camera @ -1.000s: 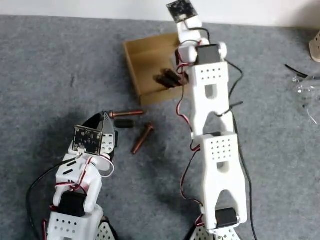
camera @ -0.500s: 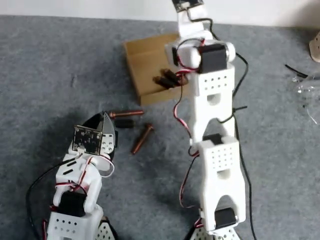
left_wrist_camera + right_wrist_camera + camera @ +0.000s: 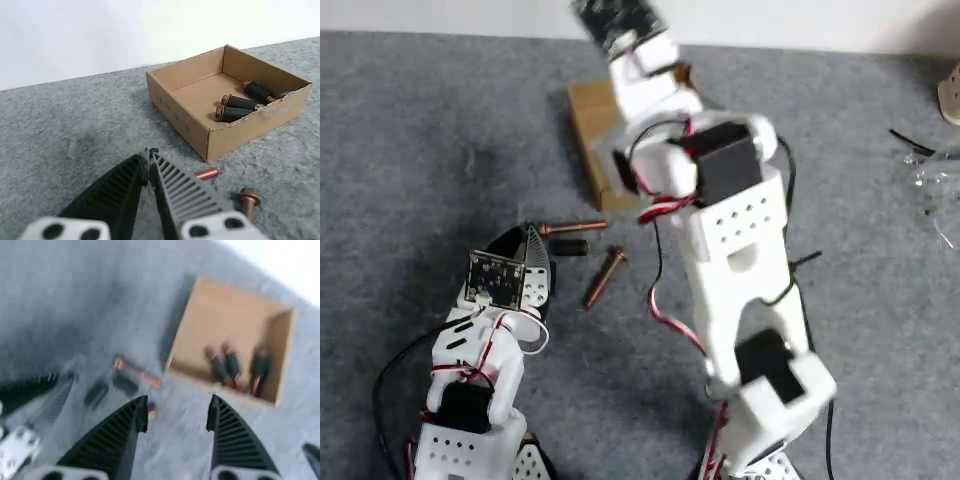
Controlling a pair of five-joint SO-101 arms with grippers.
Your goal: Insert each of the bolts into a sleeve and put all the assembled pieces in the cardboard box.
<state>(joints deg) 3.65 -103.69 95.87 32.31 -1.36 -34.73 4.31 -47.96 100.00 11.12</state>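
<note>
Right gripper: jaws spread, empty, above the grey carpet beside the cardboard box. Left gripper: fingers pressed together, holding nothing, near the box. Three assembled pieces: inside the box. First loose bolt, second loose bolt, black sleeve: on the carpet just outside the box.

Assemblies in box; bolts, sleeve before box

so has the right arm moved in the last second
Yes. The right arm has swung left: its wrist end, earlier over the right side of the box, is now over its left half.
</note>
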